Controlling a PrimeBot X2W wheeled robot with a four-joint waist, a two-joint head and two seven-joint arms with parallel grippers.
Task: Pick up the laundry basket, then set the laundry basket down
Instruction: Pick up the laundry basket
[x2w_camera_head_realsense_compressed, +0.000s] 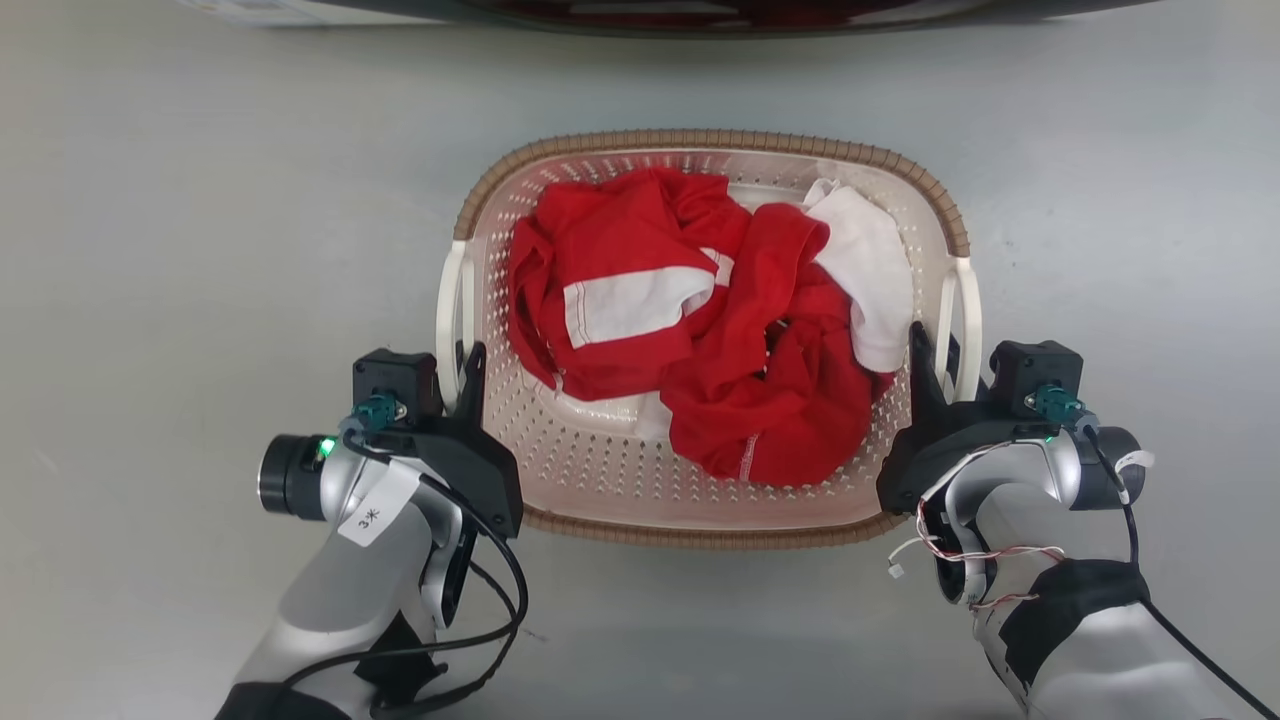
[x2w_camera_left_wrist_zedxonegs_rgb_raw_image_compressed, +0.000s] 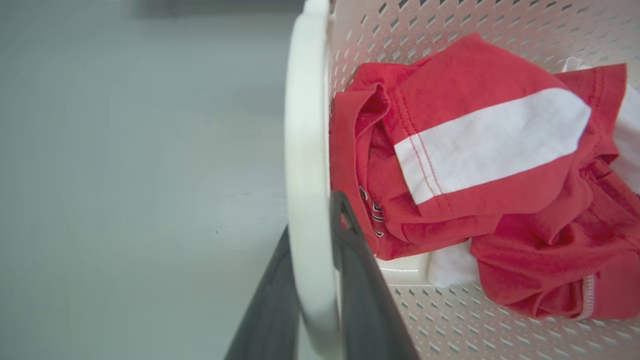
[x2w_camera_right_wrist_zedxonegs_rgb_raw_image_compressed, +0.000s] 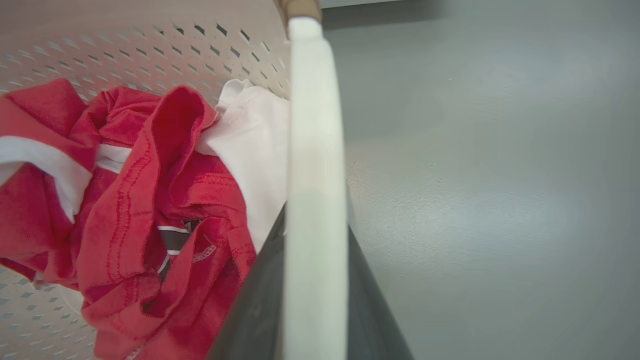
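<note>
The laundry basket, cream perforated plastic with a brown woven rim, lies in the middle of the head view over the grey floor. Red clothes and a white cloth fill it. My left gripper is shut on the basket's left white handle, one dark finger inside it and one outside. In the left wrist view that handle runs between the fingers of the left gripper. My right gripper is shut on the right handle, which also runs between the fingers of the right gripper. Whether the basket touches the floor I cannot tell.
A dark curved edge of a large appliance crosses the top of the head view just beyond the basket. Bare grey floor spreads to the left, right and front of the basket.
</note>
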